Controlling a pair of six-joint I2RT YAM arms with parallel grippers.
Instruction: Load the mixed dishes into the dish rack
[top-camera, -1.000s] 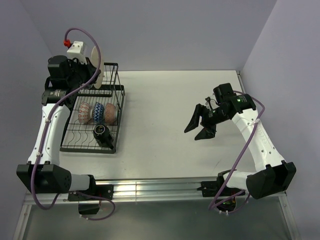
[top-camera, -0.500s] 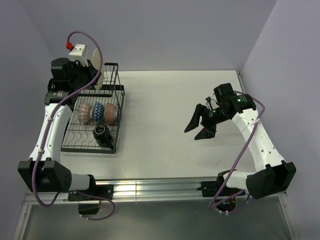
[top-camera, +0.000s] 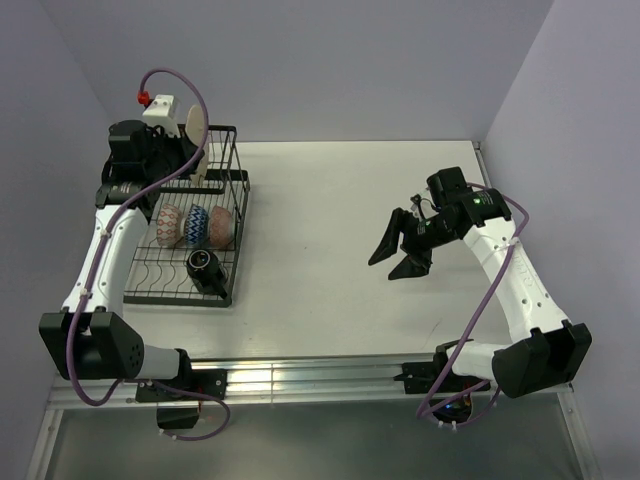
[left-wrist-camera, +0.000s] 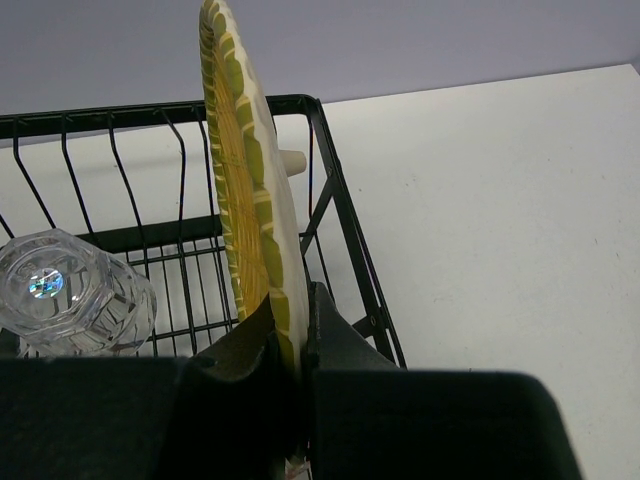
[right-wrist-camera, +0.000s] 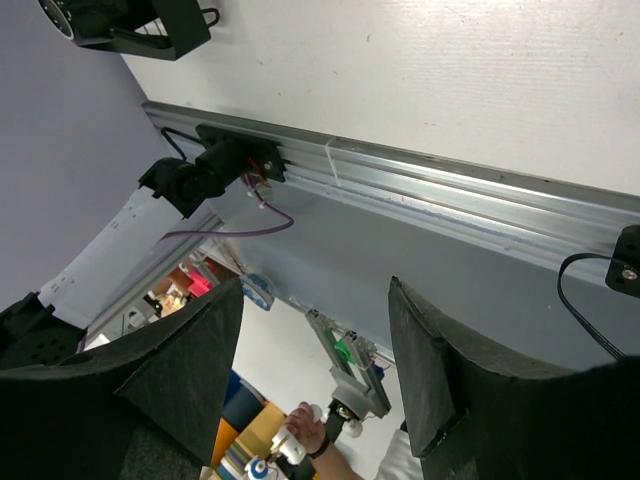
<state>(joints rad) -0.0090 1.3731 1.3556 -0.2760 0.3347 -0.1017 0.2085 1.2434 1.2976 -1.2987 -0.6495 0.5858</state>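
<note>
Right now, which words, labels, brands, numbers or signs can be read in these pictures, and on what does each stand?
None can be read.
The yellow round ribbed plate, the clear faceted glass and the black wire dish rack bear no writing.
The coloured background clutter in the right wrist view is too blurred to read.

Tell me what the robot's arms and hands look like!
The left arm and right arm have smooth white shells with chunky black joints. A thin purple cable loops along each. The left hand and right hand are black, each with two wedge-shaped fingers. A tiny green light glows near the right wrist, and a red cap sits above the left one.
</note>
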